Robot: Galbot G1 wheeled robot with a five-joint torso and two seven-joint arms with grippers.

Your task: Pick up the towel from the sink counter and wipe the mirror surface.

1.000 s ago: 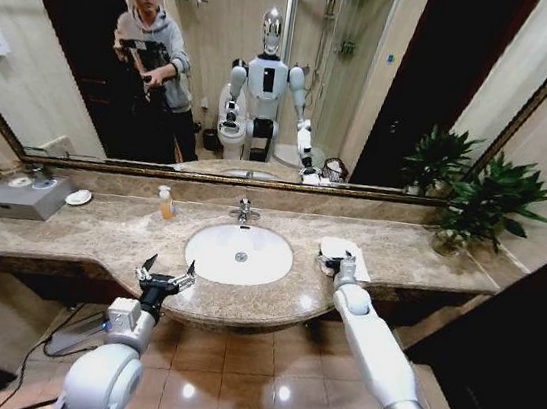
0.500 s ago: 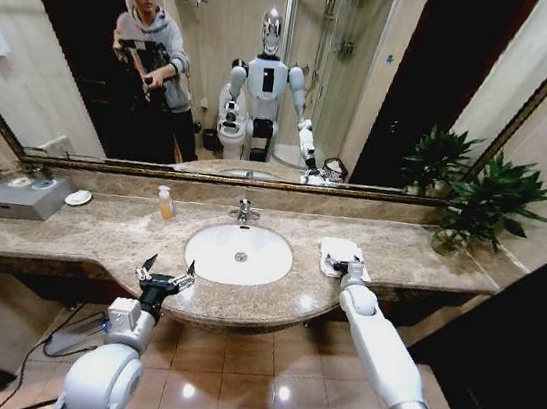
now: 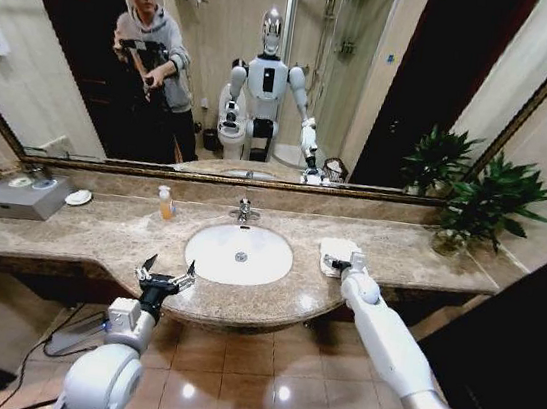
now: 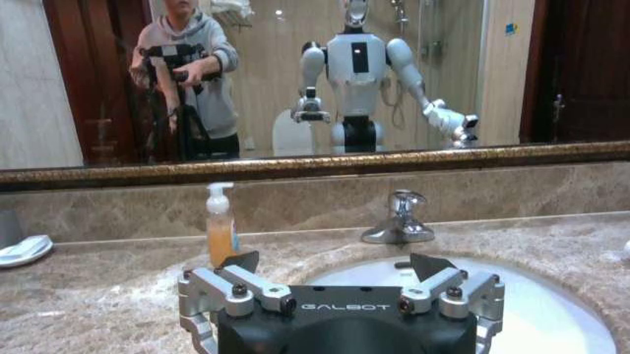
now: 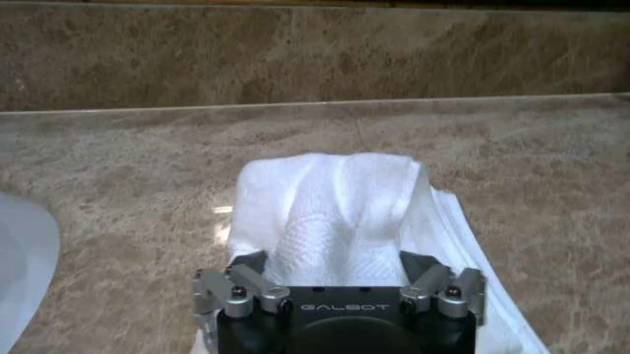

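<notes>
The towel (image 3: 337, 252) lay bunched on the sink counter (image 3: 98, 232), right of the white basin (image 3: 239, 253), near the counter's front edge. The right gripper (image 3: 337, 264) sat at the towel's near edge; in the right wrist view its fingers (image 5: 248, 264) were spread on either side of a raised fold of the towel (image 5: 335, 214), apparently not closed on it. The left gripper (image 3: 165, 276) hovered at the counter's front edge, left of the basin, fingers apart and empty. Faucet (image 3: 244, 209) stood behind the basin and soap bottle to the left of it, below the mirror surface (image 3: 272, 63). Potted plant (image 3: 485, 207) at far right.
</notes>
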